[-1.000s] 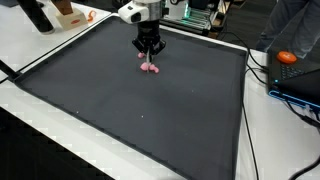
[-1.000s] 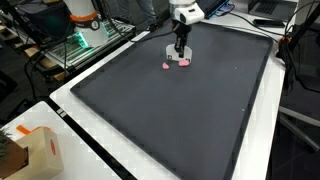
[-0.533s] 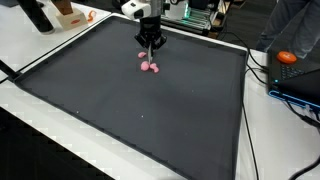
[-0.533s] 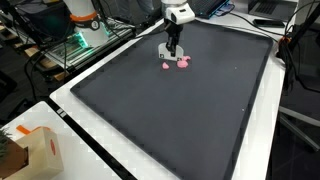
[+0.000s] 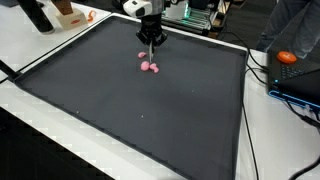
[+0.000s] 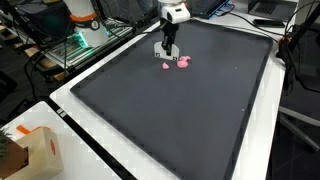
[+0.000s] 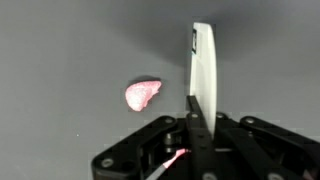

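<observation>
Lying on the black mat, three small pink pieces sit close to each other near the far edge of the mat. They are also seen in an exterior view, where a small gap between two of them is visible. Their exact shape is too small to tell.

The gripper hangs just above and behind them, pointing straight down, and it does not touch them. In an exterior view its tips are over the mat, beside the nearest piece. In the wrist view the gripper has its fingers closed on a thin, flat white blade. One of the pink pieces shows there to the left of the blade, apart from it, lying flat on the dark surface.

The mat covers most of a white bench. At one side of the mat, on the bench, there is an orange object with black cables near it. A cardboard box stands on the bench at the corner closest to the camera, well apart from the gripper.
</observation>
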Motion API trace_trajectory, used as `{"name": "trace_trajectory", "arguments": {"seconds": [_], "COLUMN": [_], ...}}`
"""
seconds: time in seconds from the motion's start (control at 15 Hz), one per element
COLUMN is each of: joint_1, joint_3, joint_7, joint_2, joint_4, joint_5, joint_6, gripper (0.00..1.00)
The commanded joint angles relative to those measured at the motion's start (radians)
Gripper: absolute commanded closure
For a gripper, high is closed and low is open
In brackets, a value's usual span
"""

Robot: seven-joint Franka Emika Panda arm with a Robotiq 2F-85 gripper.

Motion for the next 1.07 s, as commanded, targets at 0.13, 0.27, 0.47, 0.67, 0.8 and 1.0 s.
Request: {"name": "trace_trajectory", "arguments": {"seconds": [0.13, 0.27, 0.47, 0.67, 0.8, 1.0], "joint_1": [0.019, 0.028, 0.04, 0.046, 0.046, 0.042], "joint_3": [-0.007, -0.004, 0.005, 0.014, 0.025, 0.05], "joint_7": [0.038, 0.056, 0.084, 0.134, 0.174, 0.231], "joint_2": [-0.065, -0.104, -0.167, -0.221, -0.252, -0.263], "joint_4": [-0.076, -0.096, -0.116, -0.112, -0.094, -0.041], "joint_5": [-0.075, -0.106, -0.146, -0.192, -0.222, -0.263], "joint_6": [0.005, 0.016, 0.047, 0.044, 0.022, -0.014], "gripper": [0.99, 0.99, 0.99, 0.99, 0.99, 0.99]}}
